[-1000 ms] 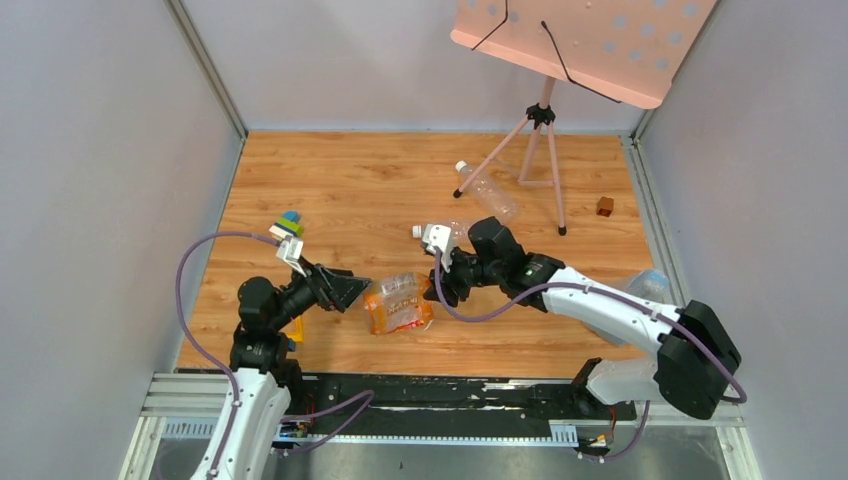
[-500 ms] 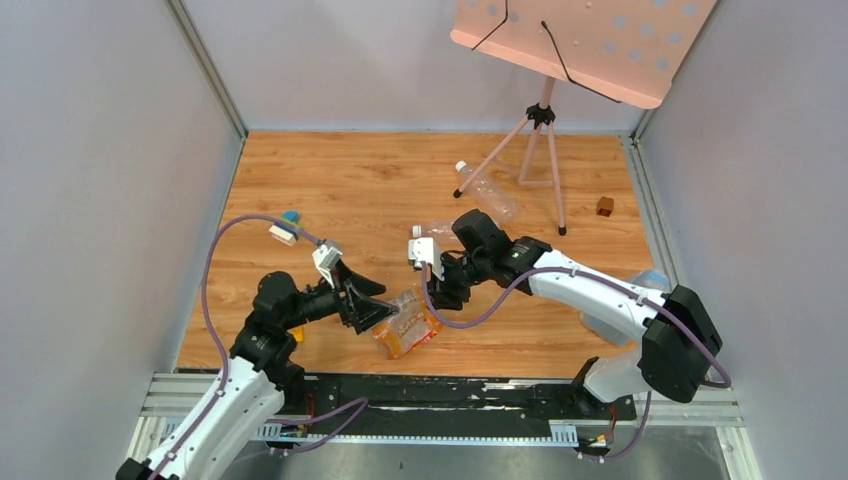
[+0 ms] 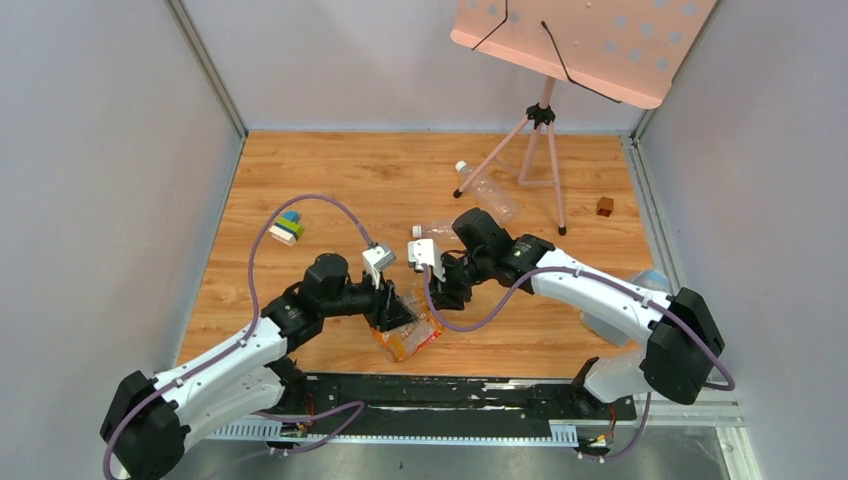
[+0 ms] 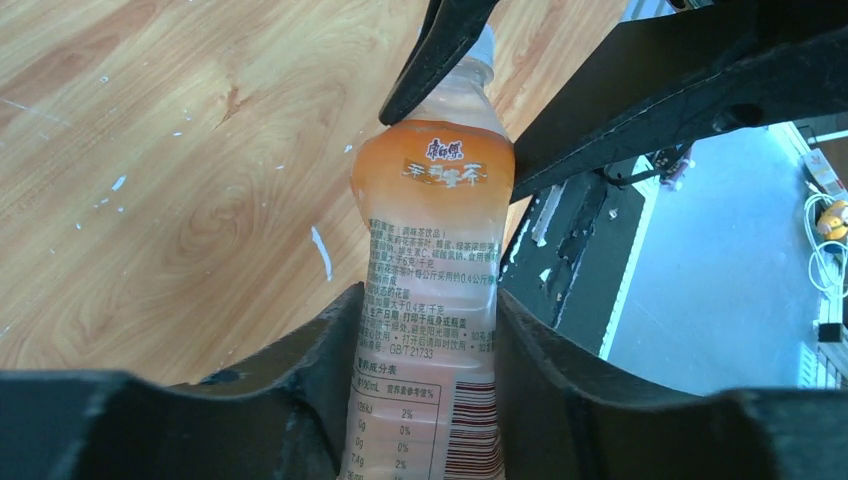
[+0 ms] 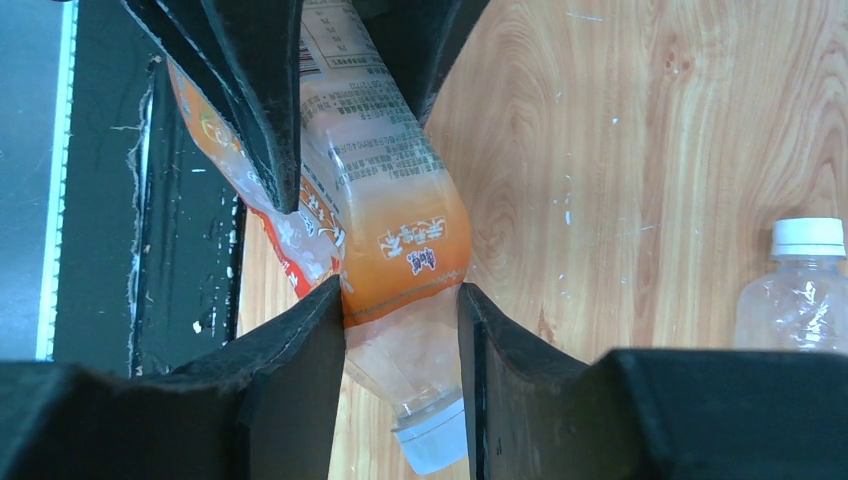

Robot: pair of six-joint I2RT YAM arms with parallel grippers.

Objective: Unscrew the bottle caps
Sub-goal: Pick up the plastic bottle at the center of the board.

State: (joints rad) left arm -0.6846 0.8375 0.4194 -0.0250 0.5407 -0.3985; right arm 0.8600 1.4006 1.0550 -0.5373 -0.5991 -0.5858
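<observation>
On the brown wooden table (image 3: 330, 170), the black left gripper (image 4: 428, 300) was clamped on the lower body of the orange-labelled clear plastic bottle (image 4: 430, 230) at about six o'clock, while the black right gripper (image 5: 400, 300) pinched its clear shoulder. That bottle's small white screw cap (image 5: 432, 440) sat on the neck, pointing toward three o'clock. Another clear plastic bottle (image 3: 490, 195) near one o'clock carried a second white cap (image 3: 461, 166).

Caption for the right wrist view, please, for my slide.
Right gripper holds the orange-labelled bottle near its white cap; left gripper clasps the body.
</observation>
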